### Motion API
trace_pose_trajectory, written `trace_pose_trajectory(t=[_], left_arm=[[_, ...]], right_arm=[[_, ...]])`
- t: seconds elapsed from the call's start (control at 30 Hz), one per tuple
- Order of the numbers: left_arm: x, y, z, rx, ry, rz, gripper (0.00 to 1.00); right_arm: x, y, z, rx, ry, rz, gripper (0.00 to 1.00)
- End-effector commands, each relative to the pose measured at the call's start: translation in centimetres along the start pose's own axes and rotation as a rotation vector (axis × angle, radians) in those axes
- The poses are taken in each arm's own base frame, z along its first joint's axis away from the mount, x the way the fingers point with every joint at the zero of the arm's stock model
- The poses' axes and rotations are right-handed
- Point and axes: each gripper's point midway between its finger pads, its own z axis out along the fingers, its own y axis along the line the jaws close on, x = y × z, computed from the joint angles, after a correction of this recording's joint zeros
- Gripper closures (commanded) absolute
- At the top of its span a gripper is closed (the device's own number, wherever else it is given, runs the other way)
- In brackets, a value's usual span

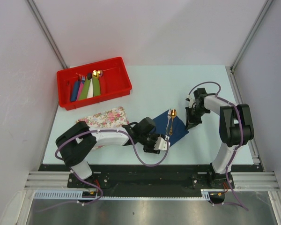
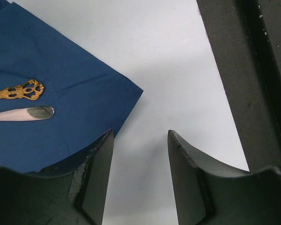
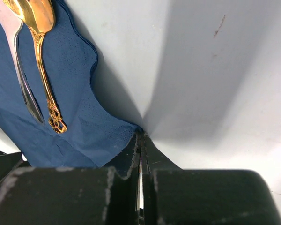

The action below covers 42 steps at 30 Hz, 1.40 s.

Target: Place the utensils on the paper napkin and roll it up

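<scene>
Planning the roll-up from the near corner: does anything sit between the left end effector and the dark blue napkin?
Nothing visible. The open left end effector hangs off a corner of the dark navy-blue paper napkin, only bare table between. The gold spoon and silvery metal fork lie farther in.

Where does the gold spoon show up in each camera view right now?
Top external: gold spoon at centre, lying on the navy napkin.
Left wrist: only its ornate handle end, at left edge.
Right wrist: upper left, bowl at top.
Shared landmark: the napkin, under the spoon in all three.
</scene>
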Motion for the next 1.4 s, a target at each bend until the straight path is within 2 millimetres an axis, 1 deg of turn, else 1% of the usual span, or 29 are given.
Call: trace_pose_trajectory(t=[0.0,0.07,0.13,0.17,0.2,0.27,0.37,0.53,0.73,0.83,0.9,0.93,1.03,1.07,1.17,1.23,1.33,1.37], left_arm=[[-2.2,1.8,0.2,-0.040,-0.052,0.072,0.47],[-2.5,2.2,0.4,-0.053,-0.058,0.083,0.48],[-2.5,2.1,0.5,-0.054,-0.057,0.082,0.49],[-2.6,1.9,0.6,-0.050,-0.057,0.085,0.49],[-3.1,2.4,0.6,-0.066,-0.075,0.104,0.49],[-3.3,2.1,0.8,-0.058,-0.081,0.117,0.49],[-3.8,2.0,1.1,-0.059,-0.093,0.130,0.50],[-4.4,1.9,1.6,-0.072,-0.115,0.148,0.53],[-5.3,2.0,1.8,-0.082,-0.143,0.183,0.55],[-5.1,1.5,1.9,-0.063,-0.140,0.202,0.54],[-4.8,1.0,2.0,-0.043,-0.131,0.223,0.50],[-4.6,0.8,2.1,-0.037,-0.124,0.226,0.50],[-4.0,0.8,2.2,-0.043,-0.111,0.239,0.46],[-3.8,0.8,2.2,-0.047,-0.105,0.243,0.44],[-3.6,1.1,2.4,-0.066,-0.101,0.244,0.44],[-3.9,1.5,2.4,-0.086,-0.111,0.254,0.44],[-3.9,1.9,2.5,-0.113,-0.111,0.261,0.48],[-3.8,2.0,2.5,-0.119,-0.109,0.258,0.50]], right_arm=[[-1.1,-0.8,0.0,0.036,-0.031,-0.028,1.00],[-0.9,-0.6,0.0,0.024,-0.024,-0.027,1.00],[-0.7,-0.3,-0.1,0.008,-0.016,-0.025,1.00],[-0.8,-0.2,-0.2,0.005,-0.015,-0.023,0.96],[-0.7,-0.1,-0.3,0.002,-0.014,-0.018,0.93],[-0.7,0.0,-0.5,-0.003,-0.014,-0.018,0.91],[-0.6,0.1,-0.7,0.001,-0.015,-0.014,0.92],[-0.4,-0.1,-0.3,0.007,-0.005,-0.004,0.95],[-0.4,-0.3,-0.2,0.013,-0.003,0.001,0.95],[-0.5,-0.4,-0.1,0.013,-0.004,0.003,0.95],[-0.4,-0.4,-0.1,0.012,-0.001,0.004,0.95],[-0.5,-0.4,-0.2,0.012,-0.005,0.004,0.95],[-0.4,-0.5,-0.1,0.013,0.002,0.008,0.95],[-0.4,-0.6,-0.1,0.013,0.002,0.008,0.95],[-0.4,-0.6,0.0,0.010,0.003,0.014,0.95],[-0.5,-0.5,0.0,0.008,0.003,0.013,0.95],[-0.5,-0.5,0.1,0.009,0.006,0.018,0.95],[-0.4,-0.6,0.1,0.009,0.009,0.021,0.94]])
